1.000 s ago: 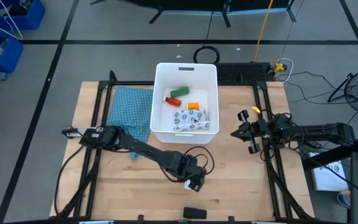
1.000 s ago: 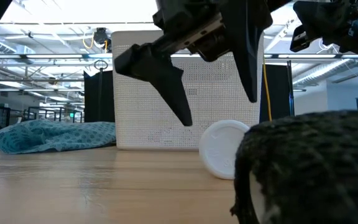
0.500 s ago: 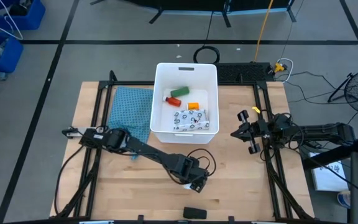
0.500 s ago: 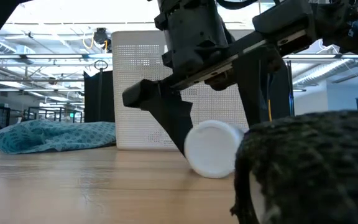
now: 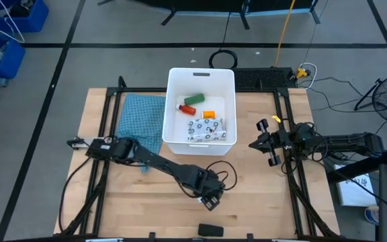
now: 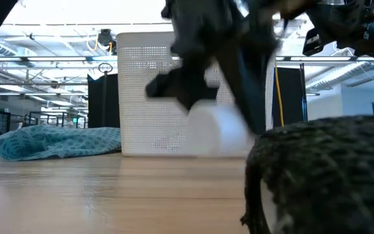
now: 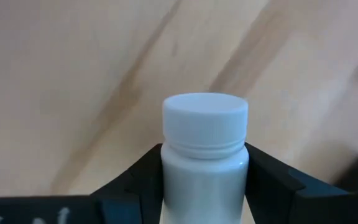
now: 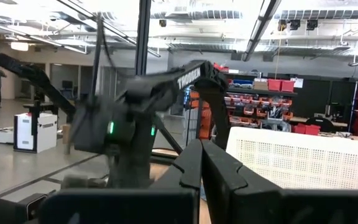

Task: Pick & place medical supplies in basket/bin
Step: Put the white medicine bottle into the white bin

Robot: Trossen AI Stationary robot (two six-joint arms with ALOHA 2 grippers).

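Observation:
My left gripper (image 5: pixel 211 195) hangs over the near middle of the table, shut on the small white bottle (image 7: pixel 204 134). In the low view the bottle (image 6: pixel 224 128) is off the wood. The white bin (image 5: pixel 170 111) stands at the far middle and holds the green block (image 5: pixel 194 99), the orange-red bottle (image 5: pixel 187 107) and the speckled white pouch (image 5: pixel 205 129). The black oblong (image 5: pixel 210 230) lies flat at the near edge. My right gripper (image 5: pixel 254 144) waits, shut, right of the bin. My left gripper pinches the small white bottle by its body just below the cap (image 7: pixel 204 163), one finger (image 7: pixel 143 174) on each side. The fingers come from above, slanting down. The capped end (image 7: pixel 205 114) sticks out past them. The bottle is lifted clear of the table.
A teal cloth (image 5: pixel 140 121) lies left of the bin. Black frame rails (image 5: pixel 106 141) run along both sides of the table. A cable loops in the air by the left gripper. The black oblong (image 6: pixel 320 175) fills the low view's near right.
My left gripper came down over the white bottle lying on the table, shut on it and lifted it. The bottle now hangs clear of the wood in front of the bin's wall. The right arm kept still.

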